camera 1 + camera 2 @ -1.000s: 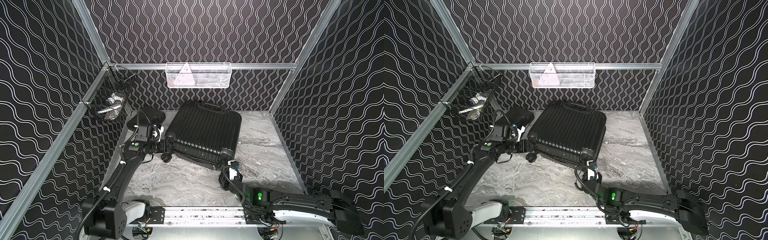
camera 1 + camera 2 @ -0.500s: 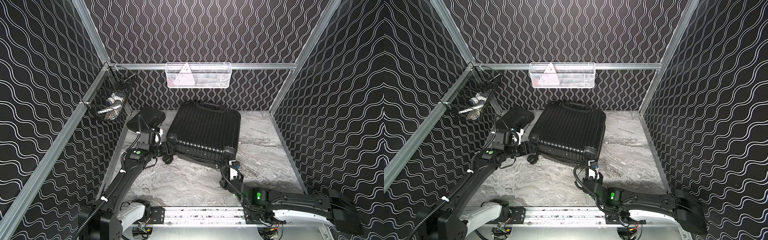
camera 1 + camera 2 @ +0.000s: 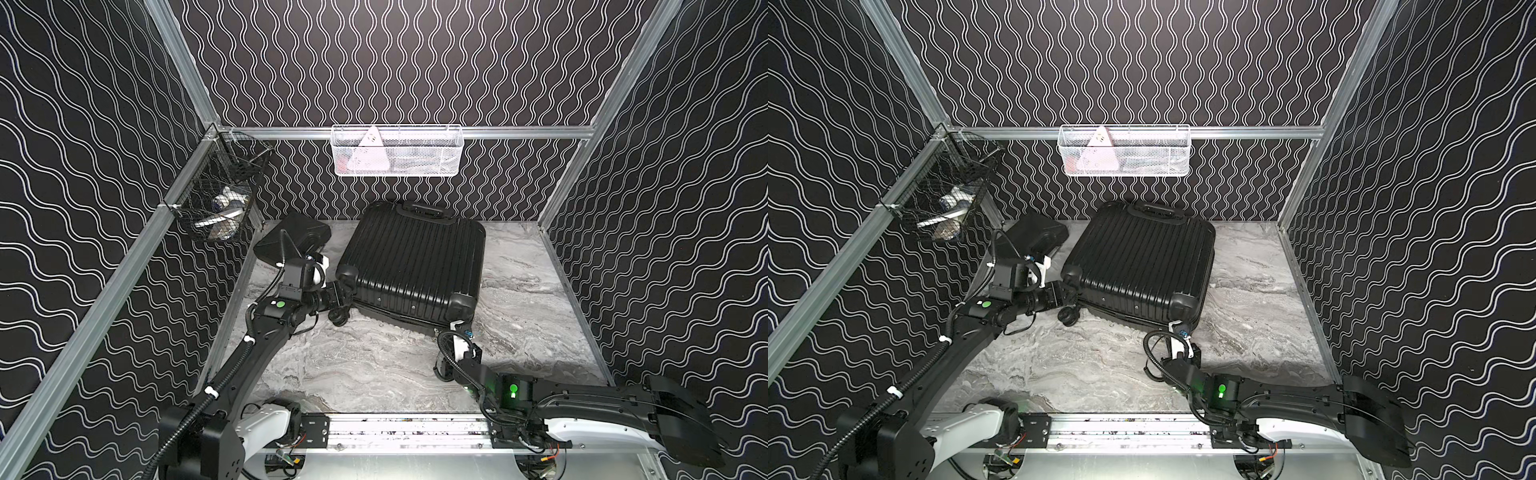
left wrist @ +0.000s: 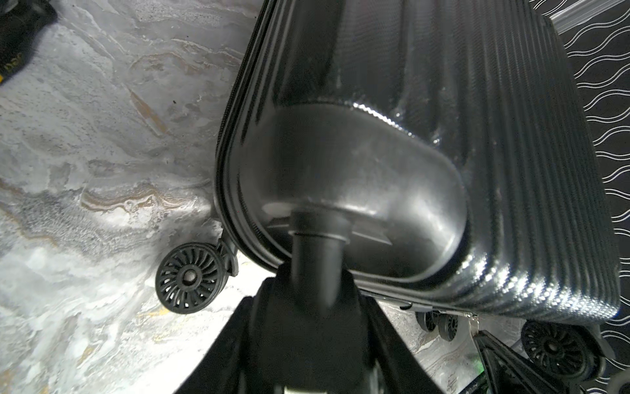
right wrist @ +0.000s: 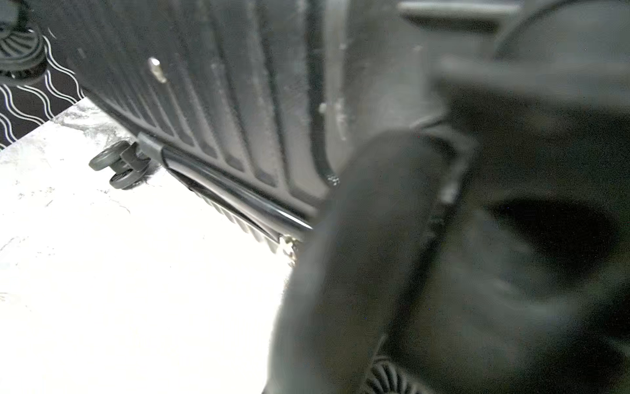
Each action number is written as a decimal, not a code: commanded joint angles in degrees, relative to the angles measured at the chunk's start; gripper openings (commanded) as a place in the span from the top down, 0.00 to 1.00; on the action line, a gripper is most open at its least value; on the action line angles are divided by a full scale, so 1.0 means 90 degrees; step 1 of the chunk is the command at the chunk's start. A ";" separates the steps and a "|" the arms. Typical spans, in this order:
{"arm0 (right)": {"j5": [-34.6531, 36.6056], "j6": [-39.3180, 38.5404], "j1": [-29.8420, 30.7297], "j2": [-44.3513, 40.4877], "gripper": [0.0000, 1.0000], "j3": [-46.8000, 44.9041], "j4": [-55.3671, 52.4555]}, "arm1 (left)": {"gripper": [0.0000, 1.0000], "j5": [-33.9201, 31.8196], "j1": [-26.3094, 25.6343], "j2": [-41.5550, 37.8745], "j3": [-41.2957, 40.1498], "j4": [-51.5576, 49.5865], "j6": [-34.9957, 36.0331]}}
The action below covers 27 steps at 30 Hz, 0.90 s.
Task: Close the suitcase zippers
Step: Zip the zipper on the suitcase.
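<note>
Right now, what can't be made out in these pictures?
- Right gripper: tips tucked under the suitcase corner in both top views; blurred dark shapes fill the right wrist view.
- Zippers: too thin in top views; seam partly blocked in right wrist view.
- Left gripper: left wrist view's edge cuts it off; the wheel in its grasp is hidden.

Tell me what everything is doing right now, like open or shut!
suitcase: lying flat, shells folded together, near edge gaping slightly.
zippers: undone along that near edge.
left gripper: shut on a corner wheel.
right gripper: shut by the near right corner; grip unclear.
small black case: closed, lying flat.
white basket: hanging on the back rail, things inside.
black basket: hanging on the side rail, things inside.
</note>
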 commanded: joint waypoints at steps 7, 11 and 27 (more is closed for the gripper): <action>-0.0842 -0.0132 0.0041 0.0124 1.00 0.0214 0.0361 | 0.75 0.0420 -0.0097 0.0022 0.0028 0.0720 -0.0423; -0.0215 0.0396 0.0038 0.0020 1.00 0.0327 -0.0414 | 0.56 0.0187 -0.0097 -0.0022 0.0132 0.0484 -0.0247; 0.1957 0.5122 0.0041 0.0638 0.27 0.1588 -0.5618 | 0.01 -0.1568 -0.0092 -0.0622 0.0878 -0.0689 0.0531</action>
